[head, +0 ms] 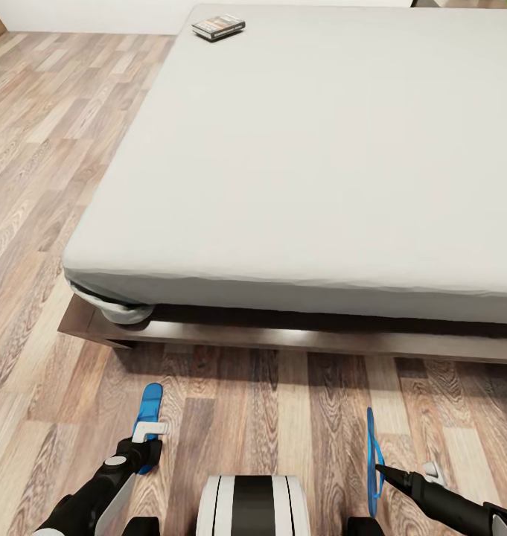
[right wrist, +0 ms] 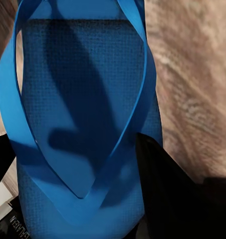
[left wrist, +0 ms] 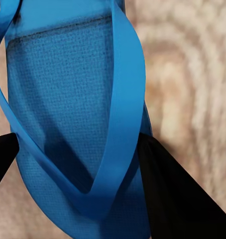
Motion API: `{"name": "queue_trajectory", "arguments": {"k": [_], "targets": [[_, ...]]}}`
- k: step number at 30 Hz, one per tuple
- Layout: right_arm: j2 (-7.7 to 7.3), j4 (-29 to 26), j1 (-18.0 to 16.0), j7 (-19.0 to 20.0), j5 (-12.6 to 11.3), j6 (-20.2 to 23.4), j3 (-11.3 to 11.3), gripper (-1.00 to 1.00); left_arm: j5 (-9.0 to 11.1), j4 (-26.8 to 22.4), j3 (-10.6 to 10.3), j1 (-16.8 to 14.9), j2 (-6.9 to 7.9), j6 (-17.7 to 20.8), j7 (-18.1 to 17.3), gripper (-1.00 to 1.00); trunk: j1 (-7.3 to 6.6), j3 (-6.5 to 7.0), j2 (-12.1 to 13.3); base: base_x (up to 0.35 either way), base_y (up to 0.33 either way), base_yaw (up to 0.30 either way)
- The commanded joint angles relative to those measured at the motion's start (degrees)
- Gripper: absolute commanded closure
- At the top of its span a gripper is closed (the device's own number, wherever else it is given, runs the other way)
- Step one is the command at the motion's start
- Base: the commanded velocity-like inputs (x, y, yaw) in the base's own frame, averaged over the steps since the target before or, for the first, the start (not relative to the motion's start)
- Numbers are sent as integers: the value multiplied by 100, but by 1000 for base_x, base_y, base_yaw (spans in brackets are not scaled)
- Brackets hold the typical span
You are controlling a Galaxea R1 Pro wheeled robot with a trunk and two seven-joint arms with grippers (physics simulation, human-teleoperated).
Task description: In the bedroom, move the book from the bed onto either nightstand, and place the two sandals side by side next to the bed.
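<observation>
Head view: the book (head: 218,27) sits way up at the far left corner of the bed (head: 320,149), well away from both arms. On the floor (head: 30,186) in front of the bed, the left gripper (head: 145,439) has one sandal (head: 149,409), and the right gripper (head: 380,467) has the other sandal (head: 373,461), which looks edge-on. Left wrist view: both dark fingers (left wrist: 168,189) sit either side of the sandal (left wrist: 63,99), clamped at its edges. Right wrist view: same deal, fingers (right wrist: 163,184) pinching the other sandal (right wrist: 83,99) from both sides.

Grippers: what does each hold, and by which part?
Left gripper and right gripper each grip a sandal across its sides, near the straps' junction.
</observation>
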Motion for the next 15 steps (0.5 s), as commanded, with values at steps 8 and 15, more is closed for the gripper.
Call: {"name": "queue_trajectory", "arguments": {"k": [8, 15], "targets": [[1, 2, 0, -1, -20, 51, -11, 100, 128, 94, -85, 0, 17, 30, -28, 100, -7, 86, 5, 0, 0, 0], [2, 1, 0, -1, -20, 51, -11, 100, 128, 87, -85, 1, 17, 31, -28, 100, -12, 130, 8, 0, 0, 0]]}}
